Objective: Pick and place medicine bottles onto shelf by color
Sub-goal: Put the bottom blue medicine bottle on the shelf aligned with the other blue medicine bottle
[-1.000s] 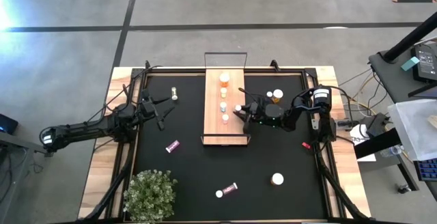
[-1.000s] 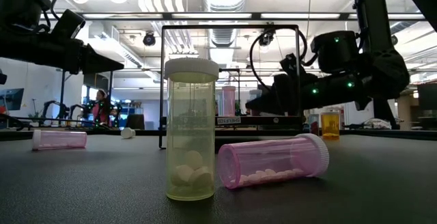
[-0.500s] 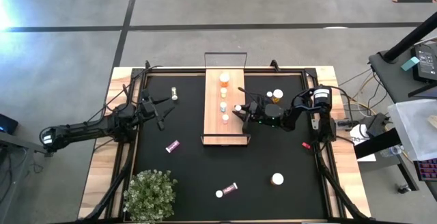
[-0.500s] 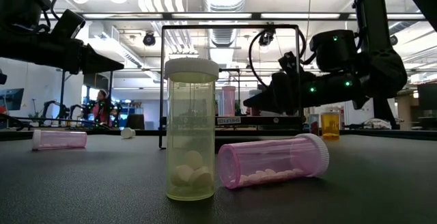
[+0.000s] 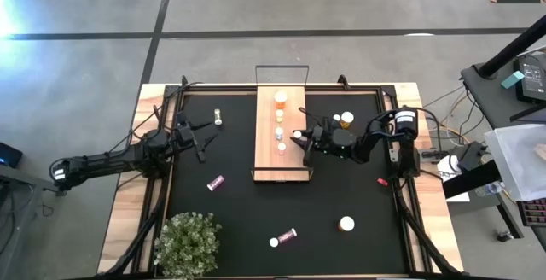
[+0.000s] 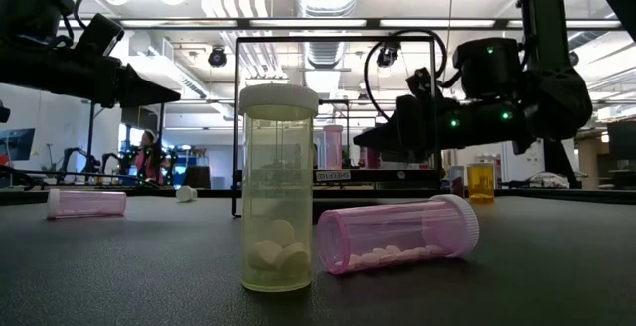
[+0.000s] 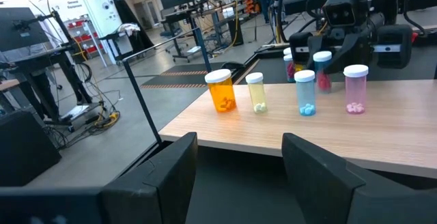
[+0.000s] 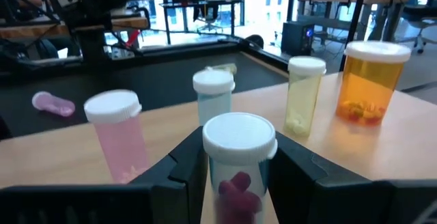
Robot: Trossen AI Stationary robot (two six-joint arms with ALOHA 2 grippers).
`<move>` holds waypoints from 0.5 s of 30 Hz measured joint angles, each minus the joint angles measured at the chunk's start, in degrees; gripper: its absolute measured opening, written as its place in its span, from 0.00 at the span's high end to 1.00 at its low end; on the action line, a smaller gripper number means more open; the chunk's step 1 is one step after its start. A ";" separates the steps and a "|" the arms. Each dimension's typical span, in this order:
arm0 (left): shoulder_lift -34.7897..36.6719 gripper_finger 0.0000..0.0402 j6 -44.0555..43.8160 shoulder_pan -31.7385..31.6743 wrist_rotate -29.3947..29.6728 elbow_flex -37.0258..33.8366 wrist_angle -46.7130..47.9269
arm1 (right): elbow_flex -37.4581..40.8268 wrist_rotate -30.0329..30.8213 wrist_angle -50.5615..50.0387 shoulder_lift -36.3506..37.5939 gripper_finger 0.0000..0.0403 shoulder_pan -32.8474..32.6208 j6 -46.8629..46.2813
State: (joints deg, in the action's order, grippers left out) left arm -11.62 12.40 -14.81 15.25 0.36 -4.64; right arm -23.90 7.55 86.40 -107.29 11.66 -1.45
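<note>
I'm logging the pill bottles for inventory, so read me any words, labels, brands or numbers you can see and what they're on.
None can be read.
Bottles on the shelf: no labels show.
White banner in the room behind: print too blurred to read.
Bottle in the right gripper: no label shows.

Right pincer (image 8: 235, 183) grips white-capped bottle (image 8: 238, 166); shelf (image 8: 171, 125) carries four bottles

- We cannot read the pill colours in the bottles on the shelf (image 5: 281, 165) from above; they are too small.
- The held bottle (image 8: 238, 162) is cut off below by the right wrist picture's edge.
- The left gripper's fingers (image 7: 171, 166) run off the frame.
- The pink bottle (image 8: 52, 103) on the mat is blurred.
</note>
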 joint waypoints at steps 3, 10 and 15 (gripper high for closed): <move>0.00 0.51 0.00 -0.01 0.00 0.00 0.01 | 0.00 0.00 0.02 0.85 0.70 0.00 0.00; 0.00 0.51 -0.01 0.00 0.00 0.00 0.00 | 0.00 0.00 -1.86 1.49 0.70 0.00 -1.09; 0.01 0.51 -0.01 0.00 0.00 0.00 0.00 | 0.00 0.04 -4.07 1.07 0.70 0.00 -2.40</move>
State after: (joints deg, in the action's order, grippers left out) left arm -11.60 12.39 -14.81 15.25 0.36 -4.64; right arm -23.90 7.60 82.33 -106.22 11.66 -3.85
